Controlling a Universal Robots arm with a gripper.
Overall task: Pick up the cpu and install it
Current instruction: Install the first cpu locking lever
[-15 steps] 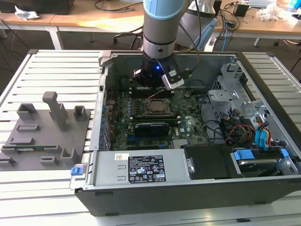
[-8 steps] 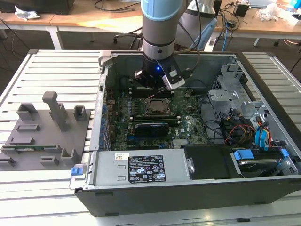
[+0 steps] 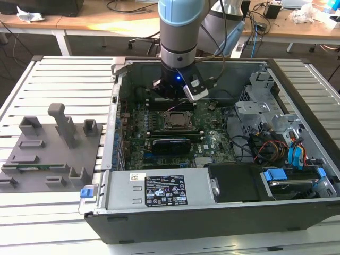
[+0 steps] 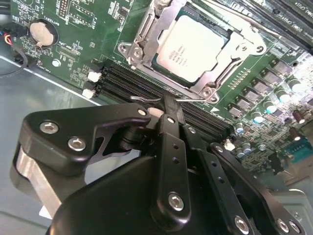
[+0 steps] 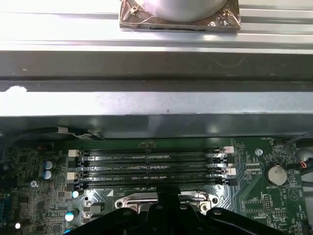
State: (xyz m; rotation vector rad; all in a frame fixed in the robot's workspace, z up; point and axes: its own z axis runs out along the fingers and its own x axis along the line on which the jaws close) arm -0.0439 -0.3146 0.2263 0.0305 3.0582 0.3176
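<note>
My pincer [image 4: 168,110] sits closest to the lens in the second wrist view, its black linkages crowding the foreground, with the fingers drawn narrow and together at a thin tip. That tip is at the wire lever [image 4: 161,99] along the socket's near edge; whether it grips the wire or only touches it I cannot tell, since the tip covers the contact.

Just beyond lies the cpu [image 4: 191,49], already flat inside the socket [image 4: 146,39], its silver top bare and square to the frame. So I judge the pick and the placing done. What seems left is the locking: the frame looks closed over the chip's edges, its wire lever not yet latched, though I cannot be sure from this angle.

In the first wrist view, my own links cut off most of the socket, leaving its near metal edge visible, and past it the memory slots [image 5: 154,166], then the case wall [image 5: 156,103].

In the exterior view, my arm [image 3: 180,32] stands over the open case [image 3: 148,146], partly hiding the slots behind the socket. Farthest off to the exterior view's left, a grey fixture tray [image 3: 48,154] rests on the slatted tabletop [image 3: 74,79].
</note>
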